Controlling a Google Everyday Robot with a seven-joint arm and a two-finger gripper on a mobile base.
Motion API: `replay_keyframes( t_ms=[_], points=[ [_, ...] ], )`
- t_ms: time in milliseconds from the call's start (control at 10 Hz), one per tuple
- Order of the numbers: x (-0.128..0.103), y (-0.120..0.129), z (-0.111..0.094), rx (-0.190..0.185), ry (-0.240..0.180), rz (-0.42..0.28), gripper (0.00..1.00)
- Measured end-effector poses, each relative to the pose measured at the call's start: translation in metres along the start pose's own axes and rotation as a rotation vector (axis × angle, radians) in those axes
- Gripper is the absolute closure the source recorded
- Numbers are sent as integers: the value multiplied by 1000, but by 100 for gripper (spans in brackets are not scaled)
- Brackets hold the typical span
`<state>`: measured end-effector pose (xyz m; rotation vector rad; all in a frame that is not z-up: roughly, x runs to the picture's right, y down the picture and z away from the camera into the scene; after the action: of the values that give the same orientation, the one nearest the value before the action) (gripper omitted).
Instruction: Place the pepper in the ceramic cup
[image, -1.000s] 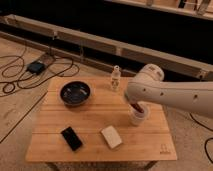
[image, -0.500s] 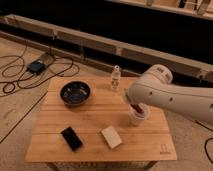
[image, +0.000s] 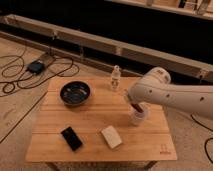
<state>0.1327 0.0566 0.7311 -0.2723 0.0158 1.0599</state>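
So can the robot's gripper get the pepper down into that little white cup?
Probably yes. The gripper hangs right above the ceramic cup, the pepper is already dipping toward its rim, and nothing sits between them.

The gripper (image: 133, 103) has shifted slightly toward the table's far side, still directly over the ceramic cup (image: 139, 116). The pepper (image: 136, 107) beneath it now dips past the cup's rim.

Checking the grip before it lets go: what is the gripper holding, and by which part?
The gripper, above the ceramic cup, holds the pepper by its upper end.
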Motion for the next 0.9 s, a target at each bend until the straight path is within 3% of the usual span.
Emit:
replay_keyframes(
  t_ms=[400,900],
  points=[
    [6,-14,33,-10,-13,7,97],
    [11,-27,54,0,-28,-10,48]
  ],
)
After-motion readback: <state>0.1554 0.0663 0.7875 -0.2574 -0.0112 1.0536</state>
